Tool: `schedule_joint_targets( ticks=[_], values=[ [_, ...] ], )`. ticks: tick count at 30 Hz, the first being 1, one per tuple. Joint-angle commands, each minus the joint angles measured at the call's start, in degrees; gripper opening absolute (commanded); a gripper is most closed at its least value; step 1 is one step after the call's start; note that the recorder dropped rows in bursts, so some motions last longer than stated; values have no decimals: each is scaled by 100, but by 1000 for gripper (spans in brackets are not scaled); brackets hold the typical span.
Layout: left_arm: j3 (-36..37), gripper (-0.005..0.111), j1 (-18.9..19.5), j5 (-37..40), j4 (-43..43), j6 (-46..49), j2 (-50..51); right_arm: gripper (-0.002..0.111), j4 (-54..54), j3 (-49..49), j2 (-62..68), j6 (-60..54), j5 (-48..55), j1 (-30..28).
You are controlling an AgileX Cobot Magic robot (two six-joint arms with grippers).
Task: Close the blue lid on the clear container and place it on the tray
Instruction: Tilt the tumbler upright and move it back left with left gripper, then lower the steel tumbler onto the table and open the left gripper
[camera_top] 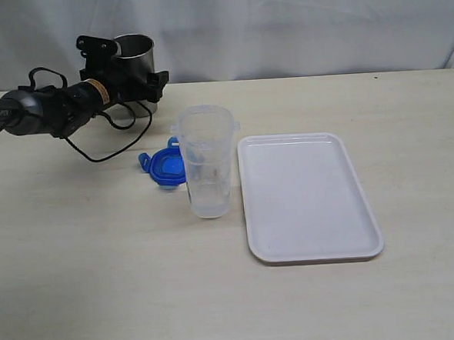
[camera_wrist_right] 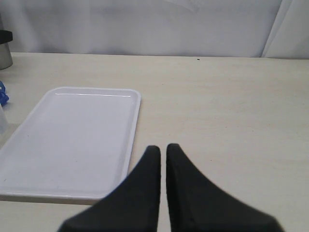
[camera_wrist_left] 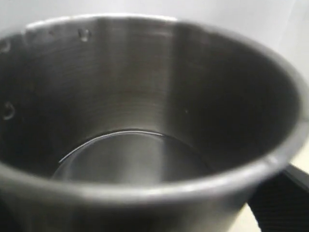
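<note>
**Pincers.** The left pincer [camera_top: 128, 64] was spread wide, its jaws standing either side of the steel cup [camera_top: 136, 46] at the back of the counter [camera_top: 103, 285]. A gap showed on one side, so no grip was recorded. The right pincer [camera_wrist_right: 163, 152] was pressed together and empty, well above the counter on the far side of the tray [camera_top: 309, 184] from the other items.

**Task items.** The clear container [camera_top: 208, 171] stood upright, mouth open, just beside the tray's left edge and not on it. The blue lid [camera_top: 163, 166] lay flat on the counter against the container's left side, partly hidden behind it.

**Governing relation.** In the exterior view the lid lay nearer the camera than the left pincer and to its right. The left arm was judged the nearer. The container's long axis was vertical, so the lid would need to go on from above.
</note>
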Motion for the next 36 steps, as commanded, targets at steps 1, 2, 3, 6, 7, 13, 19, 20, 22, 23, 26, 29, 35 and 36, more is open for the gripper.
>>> schedule_joint_targets(
  ticks=[1, 2, 3, 6, 7, 13, 19, 20, 22, 23, 26, 29, 35, 36],
  values=[
    [15, 92, -11, 29, 102, -206, -48, 5, -12, 18, -33, 0, -7, -2],
    [15, 92, -11, 45, 124, -206, -60, 5, -12, 18, -33, 0, -7, -2],
    [51, 92, -11, 41, 124, -206, -76, 5, -12, 18, -33, 0, -7, -2],
    [172, 92, -11, 41, 139, -206, -177, 5, -12, 18, -33, 0, -7, -2],
    [231, 92, -11, 41, 139, -206, -215, 5, -12, 18, -33, 0, -7, -2],
    [536, 92, -11, 24, 139, -196, -415, 5, -12, 18, -33, 0, -7, -2],
    [836, 92, -11, -17, 139, -185, -615, 5, -12, 18, -33, 0, -7, -2],
    [872, 92, -11, -39, 139, -185, -657, 5, -12, 18, -33, 0, -7, -2],
    [945, 92, -11, -42, 139, -185, -715, 5, -12, 18, -33, 0, -7, -2],
    [996, 92, -11, -52, 139, -185, -745, 5, -12, 18, -33, 0, -7, -2],
    [1070, 92, -3, -60, 127, -142, -838, 5, -12, 18, -33, 0, -7, -2],
    [1070, 92, -3, 46, 150, -142, -882, 5, -12, 18, -33, 0, -7, -2],
    [1070, 92, -3, 143, 150, -142, -910, 5, -12, 18, -33, 0, -7, -2],
    [1070, 92, -3, 156, 150, -142, -910, 5, -12, 18, -33, 0, -7, -2]
  ],
)
